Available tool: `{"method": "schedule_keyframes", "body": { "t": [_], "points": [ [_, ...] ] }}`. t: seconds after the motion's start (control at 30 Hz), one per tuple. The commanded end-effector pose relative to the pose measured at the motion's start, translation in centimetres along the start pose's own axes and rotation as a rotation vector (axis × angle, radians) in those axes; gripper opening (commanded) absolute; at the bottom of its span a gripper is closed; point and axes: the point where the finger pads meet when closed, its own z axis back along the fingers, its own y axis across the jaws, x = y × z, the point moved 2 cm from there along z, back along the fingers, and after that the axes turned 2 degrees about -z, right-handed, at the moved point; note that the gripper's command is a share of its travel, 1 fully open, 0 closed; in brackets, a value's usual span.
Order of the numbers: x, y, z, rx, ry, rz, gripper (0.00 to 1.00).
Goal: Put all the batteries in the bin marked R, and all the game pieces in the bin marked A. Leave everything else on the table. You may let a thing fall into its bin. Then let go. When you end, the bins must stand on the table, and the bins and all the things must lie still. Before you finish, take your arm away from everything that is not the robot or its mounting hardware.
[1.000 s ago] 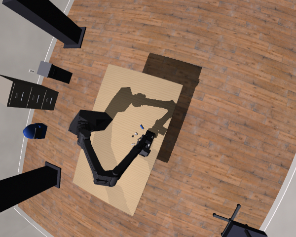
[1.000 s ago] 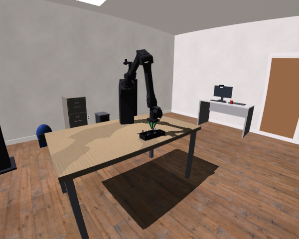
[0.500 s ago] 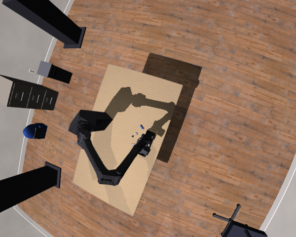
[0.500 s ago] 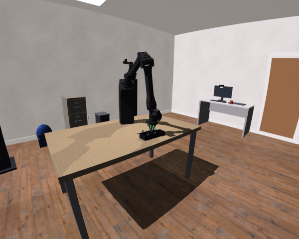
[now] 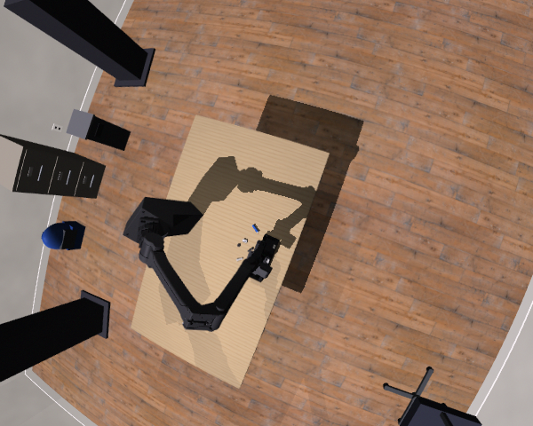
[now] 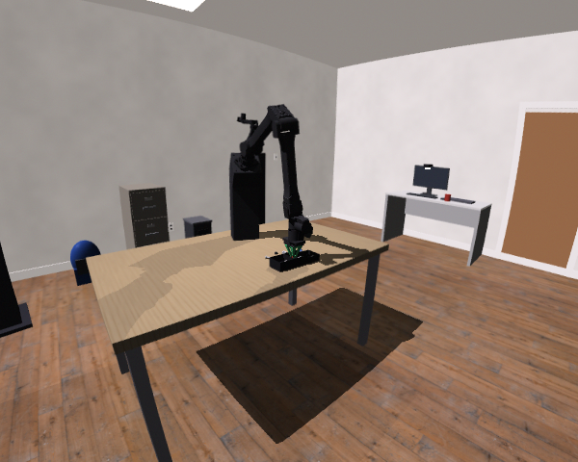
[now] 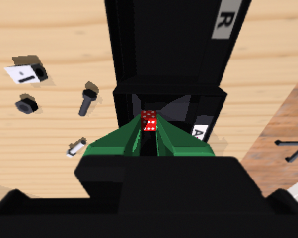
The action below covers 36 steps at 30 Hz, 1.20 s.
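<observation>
My gripper [image 7: 148,118] [image 6: 294,255] is shut on a red die with white pips. It holds the die over the opening of the black bin marked A [image 7: 199,132], in the wrist view. The black bin marked R [image 7: 225,19] adjoins it at the top of that view; its inside looks dark, and I cannot make out contents. In the top view a small blue thing [image 5: 256,227], possibly a battery, lies on the table beside the bins. The arm partly hides the bins there.
On the table [image 5: 211,146] lie a white-and-black block [image 7: 27,73] [image 5: 244,240], a dark nut [image 7: 26,105] [image 5: 238,244], a dark bolt [image 7: 87,100] and a small silvery cylinder [image 7: 76,147] [image 5: 240,258]. The joined bin row [image 6: 299,264] stands near the table's front edge.
</observation>
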Motion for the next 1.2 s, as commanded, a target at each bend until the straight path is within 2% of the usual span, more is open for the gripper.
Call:
{"method": "schedule_keyframes", "body": {
  "t": [0.0, 0.03, 0.23, 0.33, 0.5, 0.53, 1.17],
  "points": [
    [-0.7, -0.6, -0.7, -0.01, 0.003, -0.001, 0.1],
    [-1.2, -2.3, 0.6, -0.034, 0.005, -0.008, 0.1],
    [-1.1, -2.7, 0.7, -0.035, 0.004, -0.01, 0.1],
    [-0.9, -1.2, -0.1, -0.014, 0.003, -0.006, 0.1],
    [-0.9, -0.6, -0.1, -0.017, 0.004, -0.007, 0.1],
    [-0.9, -0.6, -0.2, -0.016, 0.004, -0.007, 0.29],
    [-1.0, -0.1, -0.3, -0.011, 0.003, -0.005, 0.29]
  ]
}}
